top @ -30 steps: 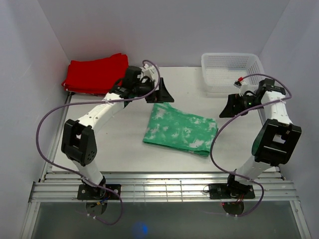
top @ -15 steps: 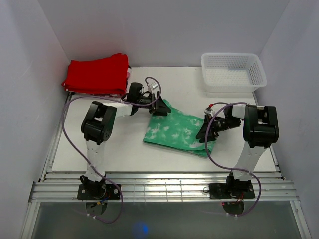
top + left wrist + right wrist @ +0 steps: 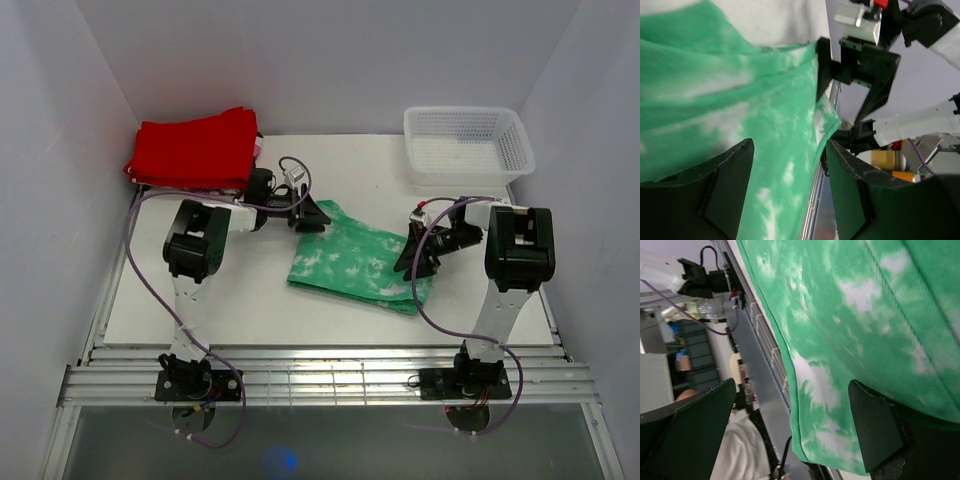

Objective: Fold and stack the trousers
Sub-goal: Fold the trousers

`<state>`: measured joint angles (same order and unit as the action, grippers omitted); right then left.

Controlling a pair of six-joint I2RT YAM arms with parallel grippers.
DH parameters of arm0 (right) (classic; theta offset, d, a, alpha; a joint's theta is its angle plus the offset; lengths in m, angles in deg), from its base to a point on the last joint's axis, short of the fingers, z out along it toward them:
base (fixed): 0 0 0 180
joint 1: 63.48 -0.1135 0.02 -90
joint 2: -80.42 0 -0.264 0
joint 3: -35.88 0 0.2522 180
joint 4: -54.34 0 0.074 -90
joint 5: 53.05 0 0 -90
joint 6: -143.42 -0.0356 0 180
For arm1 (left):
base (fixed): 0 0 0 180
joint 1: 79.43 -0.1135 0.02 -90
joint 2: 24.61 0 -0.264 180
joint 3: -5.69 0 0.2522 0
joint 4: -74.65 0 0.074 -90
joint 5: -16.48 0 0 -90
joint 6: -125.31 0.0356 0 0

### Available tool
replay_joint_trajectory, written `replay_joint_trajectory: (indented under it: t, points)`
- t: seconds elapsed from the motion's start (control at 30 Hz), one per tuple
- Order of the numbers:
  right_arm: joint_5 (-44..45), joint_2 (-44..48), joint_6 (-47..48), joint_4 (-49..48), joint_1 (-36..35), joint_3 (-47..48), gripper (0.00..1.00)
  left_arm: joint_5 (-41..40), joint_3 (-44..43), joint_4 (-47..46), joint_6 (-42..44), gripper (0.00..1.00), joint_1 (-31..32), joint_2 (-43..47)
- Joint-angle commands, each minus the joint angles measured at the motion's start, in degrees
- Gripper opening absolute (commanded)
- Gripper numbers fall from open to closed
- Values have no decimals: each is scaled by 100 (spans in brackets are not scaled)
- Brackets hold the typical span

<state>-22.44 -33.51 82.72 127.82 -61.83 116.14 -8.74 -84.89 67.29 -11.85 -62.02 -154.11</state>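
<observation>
The trousers point(image 3: 355, 260), bright green with white blotches, lie folded in a flat rectangle in the middle of the table. My left gripper point(image 3: 312, 215) is low at their far left corner, open. In the left wrist view its fingers point(image 3: 715, 195) straddle the trousers point(image 3: 740, 100) near the cloth's edge, with gaps on both sides. My right gripper point(image 3: 418, 262) is at the trousers' right edge, open wide. In the right wrist view the green cloth point(image 3: 850, 315) fills only the right part of the space between its fingers point(image 3: 880, 435), one of which lies against the fabric.
A folded red garment point(image 3: 192, 150) lies at the back left corner. A white mesh basket point(image 3: 465, 143) stands at the back right. Metal rails point(image 3: 320, 375) run along the table's near edge. Side walls stand close on both sides.
Both arms have folded in and come down onto the trousers: the left from near the red garment, the right from beside the basket. The left jaws have narrowed somewhat.
</observation>
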Motion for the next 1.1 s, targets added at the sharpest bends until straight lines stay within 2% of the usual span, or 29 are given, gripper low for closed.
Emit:
replay_joint_trajectory:
  t: [0.0,0.07,0.2,0.33,0.4,0.53,0.57,0.67,0.8,0.9,1.03,1.07]
  points:
    - [483,624,524,82,28,399,99,413,192,1043,1442,70,-80,1732]
    - [368,889,734,416,20,382,100,535,342,1844,1770,70,-80,2154]
    - [70,1530,753,462,-50,-250,100,659,1718,1805,1351,70,-71,3366]
    - [112,1699,358,-74,-348,-664,100,686,2537,1699,1113,69,8,3738]
    - [-71,1454,191,-162,-454,-726,100,677,2724,1699,1095,69,17,3677]
    - [-11,725,76,-136,-508,-656,100,555,2857,1708,1252,68,17,2941]
    - [85,340,128,-58,-516,-578,96,519,2830,1682,1261,68,17,2756]
    - [533,-294,436,232,-525,-392,93,370,2629,1568,1192,67,8,1984]
    - [1646,-761,419,84,-499,-191,91,194,2426,1576,1112,66,-62,1313]
    - [2325,-1059,357,-180,-403,590,91,115,2522,1453,1059,64,-123,1286]
    - [2276,-1465,559,205,-420,1917,90,132,2707,1304,1042,62,-124,1628]
    - [2161,-1492,716,554,-472,2346,89,219,2724,1304,1068,62,-124,1716]
